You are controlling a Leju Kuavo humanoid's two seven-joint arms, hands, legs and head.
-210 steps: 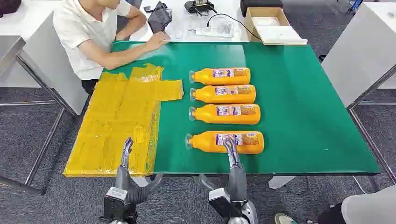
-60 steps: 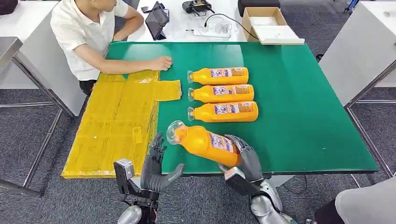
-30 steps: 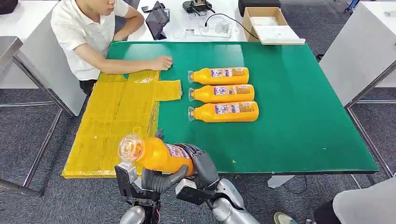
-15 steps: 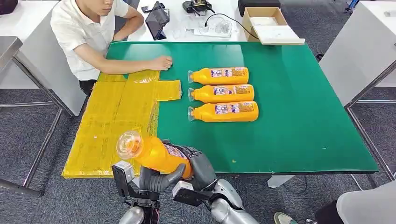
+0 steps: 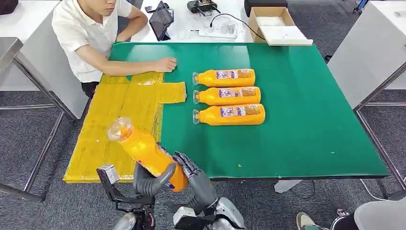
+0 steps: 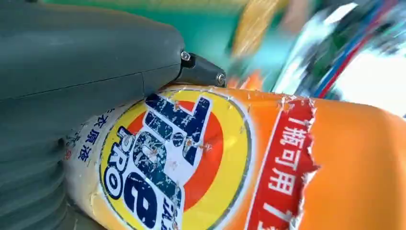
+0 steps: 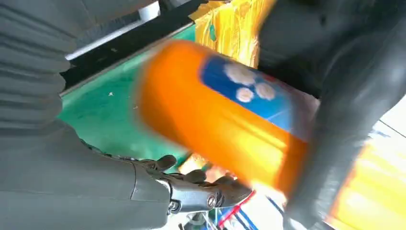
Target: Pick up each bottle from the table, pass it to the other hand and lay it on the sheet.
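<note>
My left hand [image 5: 146, 178] grips the lower body of an orange bottle [image 5: 142, 149]. The bottle is tilted, its clear cap up and to the left, over the near edge of the yellow sheet [image 5: 119, 112]. The left wrist view shows its label [image 6: 191, 163] tight against my left hand [image 6: 72, 96]. My right hand [image 5: 194, 176] is beside the bottle's base with its fingers spread and nothing in them. In the right wrist view the bottle [image 7: 210, 115] stands apart from my right hand [image 7: 119, 187]. Three more orange bottles [image 5: 229, 96] lie side by side on the green table [image 5: 306, 120].
A person sits at the table's far left corner, one hand [image 5: 165, 63] resting on the green top by the sheet's far end. A cardboard box [image 5: 275, 24], a tablet and cables lie on the white table behind. The green table's right half is bare.
The bottle has gone from my right hand to my left and swung left over the sheet's near edge. My right hand has let go and spread its fingers.
</note>
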